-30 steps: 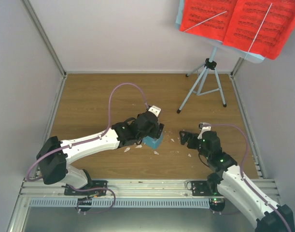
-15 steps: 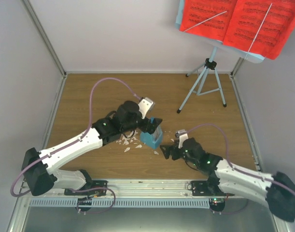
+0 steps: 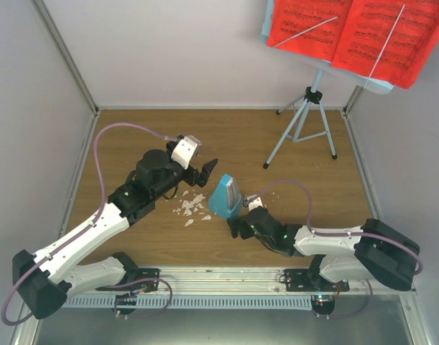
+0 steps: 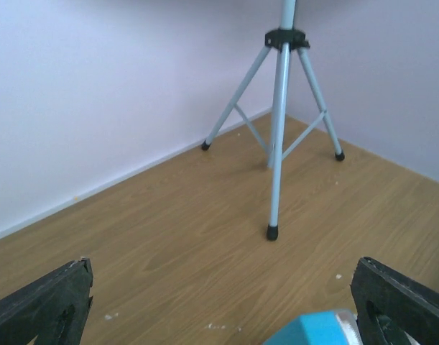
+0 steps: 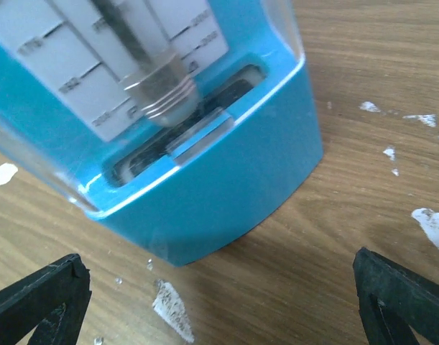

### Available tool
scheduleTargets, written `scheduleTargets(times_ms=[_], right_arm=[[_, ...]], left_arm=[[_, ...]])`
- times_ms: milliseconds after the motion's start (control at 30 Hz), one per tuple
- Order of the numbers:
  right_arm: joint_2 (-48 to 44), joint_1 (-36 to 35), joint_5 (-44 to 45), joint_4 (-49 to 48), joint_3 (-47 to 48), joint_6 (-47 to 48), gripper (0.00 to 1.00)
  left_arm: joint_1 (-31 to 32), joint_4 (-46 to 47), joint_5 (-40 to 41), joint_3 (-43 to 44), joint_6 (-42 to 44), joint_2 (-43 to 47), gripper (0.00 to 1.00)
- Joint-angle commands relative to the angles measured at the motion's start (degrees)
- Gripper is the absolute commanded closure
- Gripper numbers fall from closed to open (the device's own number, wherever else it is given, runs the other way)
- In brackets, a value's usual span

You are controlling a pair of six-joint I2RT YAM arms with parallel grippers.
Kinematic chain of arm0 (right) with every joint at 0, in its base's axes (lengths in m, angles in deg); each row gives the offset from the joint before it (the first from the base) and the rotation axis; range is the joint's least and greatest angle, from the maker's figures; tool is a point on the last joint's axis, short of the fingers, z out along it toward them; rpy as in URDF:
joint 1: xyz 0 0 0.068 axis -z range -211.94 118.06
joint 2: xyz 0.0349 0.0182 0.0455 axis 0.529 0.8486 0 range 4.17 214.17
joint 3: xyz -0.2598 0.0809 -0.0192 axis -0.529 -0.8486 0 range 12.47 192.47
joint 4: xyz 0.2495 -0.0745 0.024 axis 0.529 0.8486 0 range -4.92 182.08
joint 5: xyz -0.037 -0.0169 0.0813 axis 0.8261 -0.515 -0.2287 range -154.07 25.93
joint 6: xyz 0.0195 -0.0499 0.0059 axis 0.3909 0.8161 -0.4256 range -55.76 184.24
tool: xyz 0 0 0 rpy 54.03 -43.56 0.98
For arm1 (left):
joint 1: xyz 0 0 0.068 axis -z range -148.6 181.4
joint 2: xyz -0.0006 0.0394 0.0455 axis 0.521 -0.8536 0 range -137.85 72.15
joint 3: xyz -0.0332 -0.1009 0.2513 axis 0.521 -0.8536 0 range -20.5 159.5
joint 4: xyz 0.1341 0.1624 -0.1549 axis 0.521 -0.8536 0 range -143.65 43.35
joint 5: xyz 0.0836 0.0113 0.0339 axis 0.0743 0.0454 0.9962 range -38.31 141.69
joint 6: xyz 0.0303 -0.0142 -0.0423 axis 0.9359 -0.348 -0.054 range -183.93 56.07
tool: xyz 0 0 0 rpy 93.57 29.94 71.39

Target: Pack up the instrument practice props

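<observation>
Only right-wrist view shows silver weight (image 5: 162, 90) on small blue box (image 5: 226, 180).

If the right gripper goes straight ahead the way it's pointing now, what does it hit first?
Most likely the small blue box: the right wrist view shows its lower front dead ahead, between the open fingers of the right gripper. The gap is hard to judge.

A wood-grain surface (image 3: 133, 136) fills the enclosure, its grain running left to right; pale, plain walls (image 3: 176, 50) close it in on three sides, meeting the wood at a thin light seam; slanting aluminium posts (image 3: 65, 54) stand in the far corners; a slotted metal rail (image 3: 226, 277) runs along the near edge; the light is soft and even.
</observation>
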Motion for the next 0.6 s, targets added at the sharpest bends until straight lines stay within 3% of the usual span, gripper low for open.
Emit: scheduleTargets(times_ms=[0, 267, 567], right_arm=[[1.3, -0.4, 5.6, -3.2, 0.1, -3.4, 0.0], [1.6, 4.5, 7.2, -1.1, -0.2, -4.5, 0.0], [-1.0, 11.9, 3.8, -1.6, -0.3, 1.0, 0.01]], left_arm=[[-0.3, 4.2, 2.1, -2.0, 4.6, -0.6, 0.02], [-0.3, 4.4, 2.6, -2.9, 5.8, 0.3, 0.02], [-0.3, 4.5, 2.7, -3.2, 5.9, 0.9, 0.02]])
